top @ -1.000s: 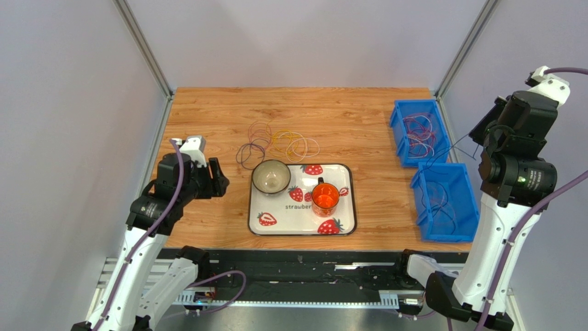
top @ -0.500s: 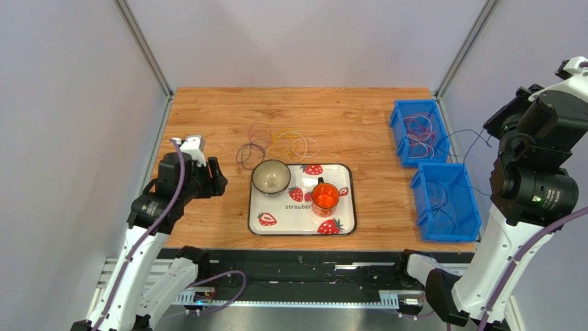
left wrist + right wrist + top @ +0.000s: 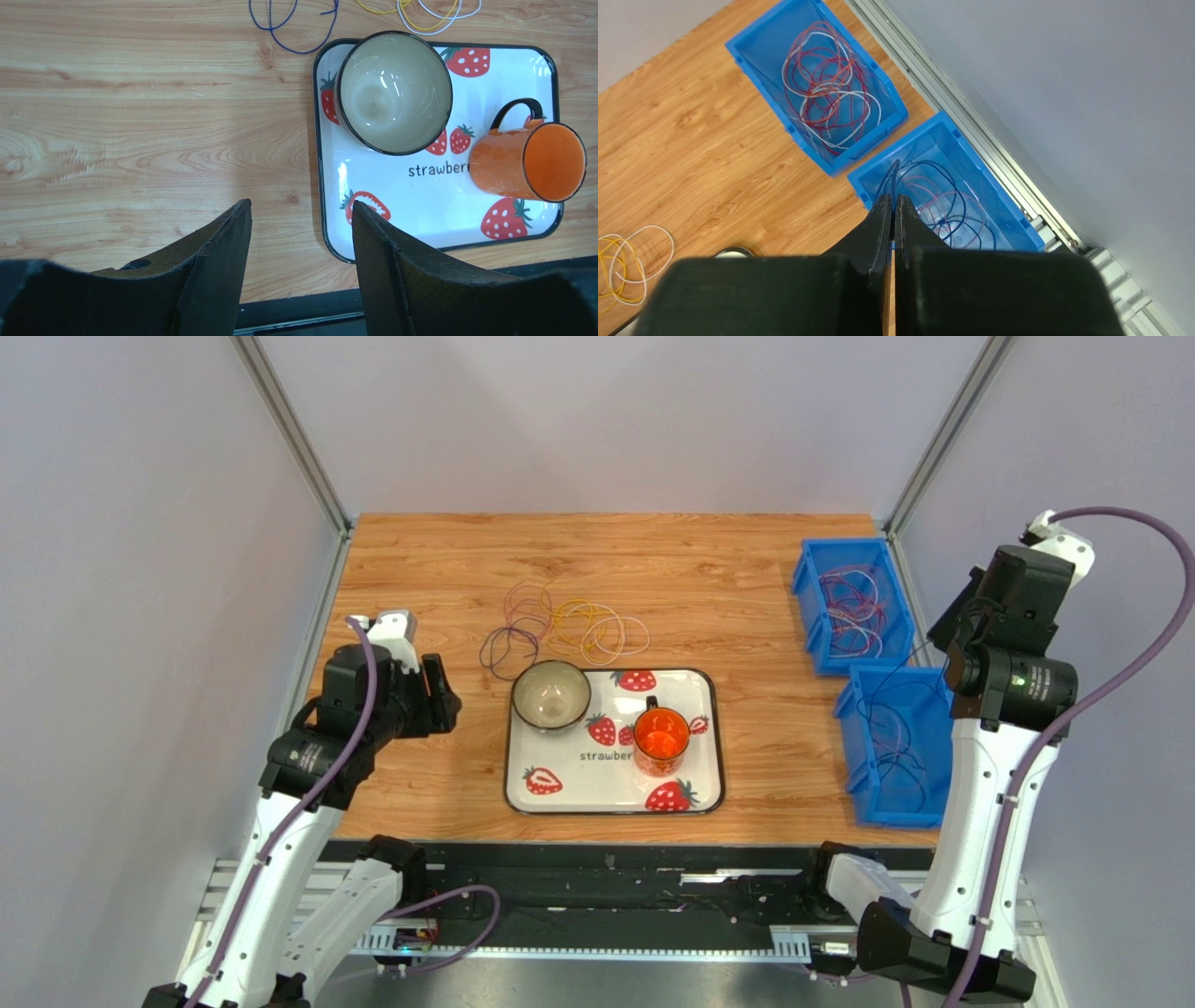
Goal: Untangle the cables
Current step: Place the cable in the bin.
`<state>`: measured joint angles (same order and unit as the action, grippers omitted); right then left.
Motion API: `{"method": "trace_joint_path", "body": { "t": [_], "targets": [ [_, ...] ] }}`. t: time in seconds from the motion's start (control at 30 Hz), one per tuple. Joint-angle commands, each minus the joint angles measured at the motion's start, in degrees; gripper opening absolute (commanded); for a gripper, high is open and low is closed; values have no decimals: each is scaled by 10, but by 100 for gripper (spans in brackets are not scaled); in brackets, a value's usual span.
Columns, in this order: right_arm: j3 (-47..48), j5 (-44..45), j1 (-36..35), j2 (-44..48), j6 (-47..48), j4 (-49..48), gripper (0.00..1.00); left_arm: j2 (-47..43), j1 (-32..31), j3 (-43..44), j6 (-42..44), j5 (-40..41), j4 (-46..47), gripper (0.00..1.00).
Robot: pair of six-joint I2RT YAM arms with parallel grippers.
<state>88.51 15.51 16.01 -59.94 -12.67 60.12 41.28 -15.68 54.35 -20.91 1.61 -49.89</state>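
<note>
Left gripper (image 3: pixel 298 210) jaws apart, nothing between them, over the table (image 3: pixel 140 140) left of the strawberry tray (image 3: pixel 319 210). Right gripper (image 3: pixel 892 201) jaws pressed together above the near blue bin (image 3: pixel 990 203); a dark blue strand runs from that bin up to its tips. Cables (image 3: pixel 561 627) lie tangled just beyond the tray, and more are in the far blue bin (image 3: pixel 749 45).

Cables (image 3: pixel 307 52) cut by left wrist view's top edge, tray (image 3: pixel 421 210) lettering partly behind mug (image 3: pixel 523 162)

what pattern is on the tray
Tray: red strawberries on white, black rim; clearest from the left wrist.
</note>
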Motion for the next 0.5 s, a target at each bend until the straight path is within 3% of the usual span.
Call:
{"method": "trace_joint_path", "body": {
  "t": [0.0,0.47],
  "targets": [
    [-28,0,20,32,-7,-64,0,0,-2,-1,-4,5,13,63],
    [-120,30,68,22,-61,-82,0,6,-6,-3,-4,2,15,62]
  ]
}}
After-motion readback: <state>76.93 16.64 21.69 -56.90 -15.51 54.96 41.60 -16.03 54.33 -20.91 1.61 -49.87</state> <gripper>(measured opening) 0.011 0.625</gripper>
